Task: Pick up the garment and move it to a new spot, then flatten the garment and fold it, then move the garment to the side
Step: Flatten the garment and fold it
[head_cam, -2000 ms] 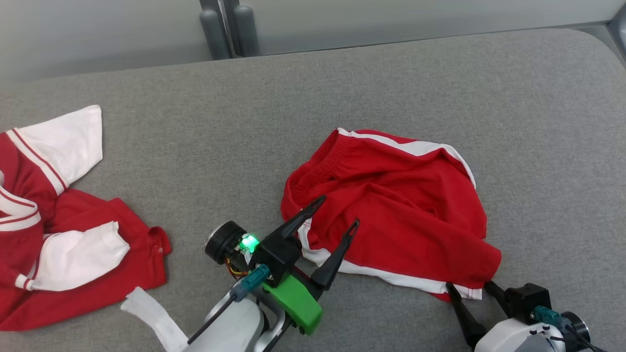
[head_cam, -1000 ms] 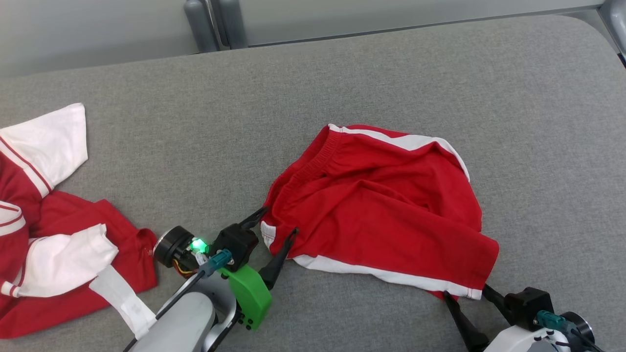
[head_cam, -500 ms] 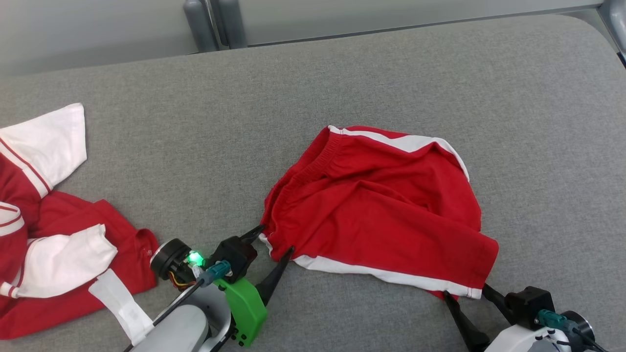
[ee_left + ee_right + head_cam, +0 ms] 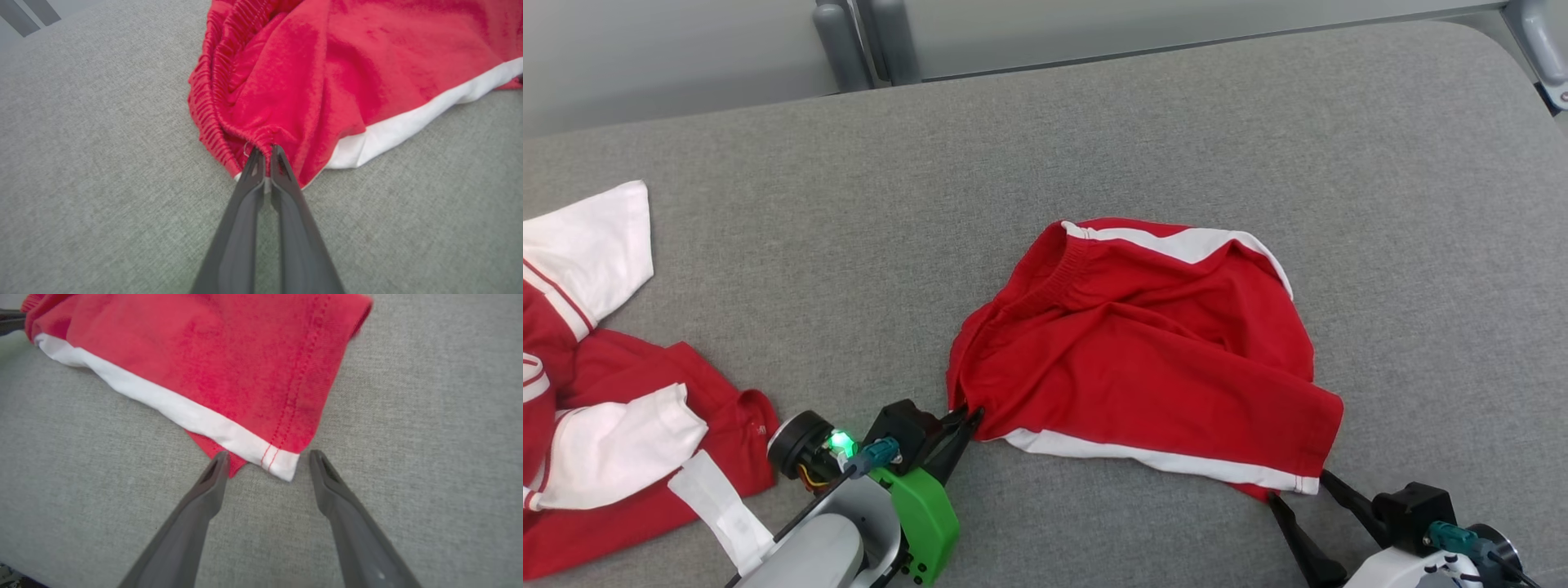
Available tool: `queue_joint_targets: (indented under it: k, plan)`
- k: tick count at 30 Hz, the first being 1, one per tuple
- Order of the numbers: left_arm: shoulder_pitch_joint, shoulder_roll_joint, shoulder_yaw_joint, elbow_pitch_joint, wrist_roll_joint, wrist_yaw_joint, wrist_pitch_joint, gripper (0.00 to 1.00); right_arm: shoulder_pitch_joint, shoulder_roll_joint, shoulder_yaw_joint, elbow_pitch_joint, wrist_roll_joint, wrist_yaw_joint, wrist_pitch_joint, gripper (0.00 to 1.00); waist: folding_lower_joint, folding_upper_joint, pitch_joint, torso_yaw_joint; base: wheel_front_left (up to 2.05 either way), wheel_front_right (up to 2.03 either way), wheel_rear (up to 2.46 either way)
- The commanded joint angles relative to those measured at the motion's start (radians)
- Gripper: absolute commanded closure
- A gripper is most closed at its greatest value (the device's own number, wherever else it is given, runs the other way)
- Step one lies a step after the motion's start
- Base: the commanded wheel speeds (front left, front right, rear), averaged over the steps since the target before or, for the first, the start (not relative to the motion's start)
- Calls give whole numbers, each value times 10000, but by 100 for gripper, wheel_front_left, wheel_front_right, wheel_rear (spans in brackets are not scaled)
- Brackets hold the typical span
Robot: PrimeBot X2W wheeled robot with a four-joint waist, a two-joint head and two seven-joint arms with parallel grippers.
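The garment (image 4: 1152, 359) is a pair of red shorts with white side stripes, lying crumpled on the grey cushion. My left gripper (image 4: 964, 416) is shut on the near-left corner of its elastic waistband (image 4: 212, 118), its fingertips pinching the fabric (image 4: 265, 153). My right gripper (image 4: 1294, 486) stands open at the near-right hem corner (image 4: 282, 463), which lies between its two fingers; the left finger (image 4: 216, 469) touches red fabric that pokes out beneath the white stripe.
A second red and white garment (image 4: 596, 392) lies bunched at the left edge of the grey cushion (image 4: 1258, 131). Two grey posts (image 4: 858, 41) stand behind the cushion's far edge.
My left gripper has closed onto the waistband corner, having come down and leftward from above the shorts. The right gripper stays open at the hem corner. The camera has shifted slightly.
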Motion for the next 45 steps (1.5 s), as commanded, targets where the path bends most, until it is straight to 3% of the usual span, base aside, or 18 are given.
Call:
queue_joint_targets:
  k: [1, 3, 5, 6, 10, 11, 13, 14, 18, 23, 29, 35, 40, 45]
  plan:
    - [-16, 58, 2, 76, -143, -15, -30, 100, 69, -50, -44, -56, 51, 1, 17, 0, 0, -1, 0, -18, 0, 0, 0]
    - [-38, 58, -12, 130, -149, -16, -41, 100, 39, -48, -60, -74, 62, 1, 71, 7, 0, -1, 3, -29, 0, 0, 0]
    - [-66, 38, -37, 177, -132, -17, -40, 100, -95, -10, -34, -49, 81, -1, 88, 22, 0, -1, 2, -25, 0, 0, 0]
    - [-85, 30, -47, 201, -148, -17, -53, 100, -160, 8, -4, -33, 87, 1, 113, 24, 0, -1, 5, -17, 0, 0, 0]
    - [-135, -18, -103, 313, -205, -17, -108, 100, -346, 13, 149, 147, 118, 1, 151, 17, 0, -1, -12, 52, 0, 0, 0]
    - [-145, -33, -117, 346, -216, -18, -120, 100, -380, 9, 211, 201, 188, 1, 164, 27, 0, -1, -23, 83, 0, 0, 0]
    - [-151, -62, -118, 401, -300, -19, -144, 100, -394, -51, 393, 281, 319, 1, 299, 86, 0, -1, -54, 135, 0, 0, 0]
    - [-137, -69, -108, 431, -351, -19, -130, 100, -373, -93, 480, 298, 398, 1, 353, 100, 0, -1, -65, 152, 0, 0, 0]
    - [-7, -34, -21, 358, -613, -21, -130, 100, -181, -393, 639, -100, 1070, 1, 331, 100, 0, -1, -129, 180, 0, 0, 0]
    - [312, -4, 386, -674, -1493, -25, -72, 100, 247, -856, -127, -1494, 2282, 1, 288, 100, 0, -1, -199, 181, 0, 0, 0]
    - [564, 43, 1385, -3785, -3622, -24, 414, 100, 599, -1633, -1974, -4256, 3481, 1, 421, 100, 0, -1, -179, 254, 0, 0, 0]
    - [-585, -351, 2466, -6446, -5293, 533, 1326, 100, -711, -2435, -3856, -6222, 4658, 2, 1309, 100, 0, -1, 341, 419, 0, 0, 0]
    - [-2917, -916, 3170, -6016, -5850, 1173, 2180, 100, -3779, -3057, -4134, -5770, 5106, 2, 2337, 100, 0, -1, 1160, 485, 0, 0, 0]
    - [-5696, -1479, 3913, -3755, -6309, 1813, 2741, 100, -7927, -2216, -3108, -3454, 5111, 1, 3307, 100, 0, -1, 1970, 361, 0, 0, 0]
